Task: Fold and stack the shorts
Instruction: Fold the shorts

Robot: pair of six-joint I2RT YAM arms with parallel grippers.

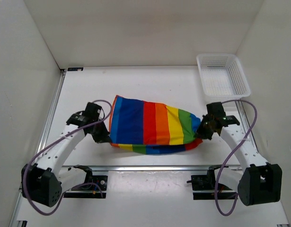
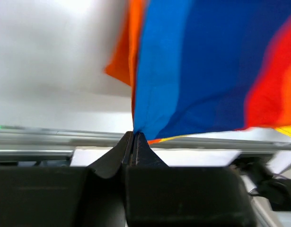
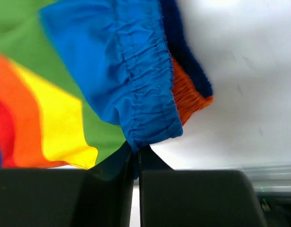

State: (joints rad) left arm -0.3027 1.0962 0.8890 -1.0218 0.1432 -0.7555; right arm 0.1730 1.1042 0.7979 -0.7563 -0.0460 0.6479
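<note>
So the shorts [image 1: 152, 125] are sitting mid-counter [image 1: 150, 85], stretched out between your two arms. The long axis runs straight left to right. The blue stripes and an orange-red edge point at your left arm, and the green end points at your right.

Your left gripper [image 1: 105, 138] is pressed together on the near-left corner. In the left wrist view the fingers [image 2: 128, 146] are pinched tight on a bit of blue cloth, which fans up and away from them. Your right gripper [image 1: 200, 134] is doing the same at the near-right corner, clamped on a gathered blue hem with an orange bit tucked behind it.

The thing to watch is that the whole garment lies away from both grippers, toward the far side, and each arm owns its own end. Neither one's closer; they're mirrored. My guess is whatever fold comes next depends on both corners travelling together. If one gets ahead, that long axis will skew and the stripes won't line up.

Along the near edge there's a second layer peeking out, so it looks like it's doubled over at least once already, though I can't tell how neatly.

The white basket [image 1: 223, 75] is off in the far-right corner, well apart from the cloth.
</note>
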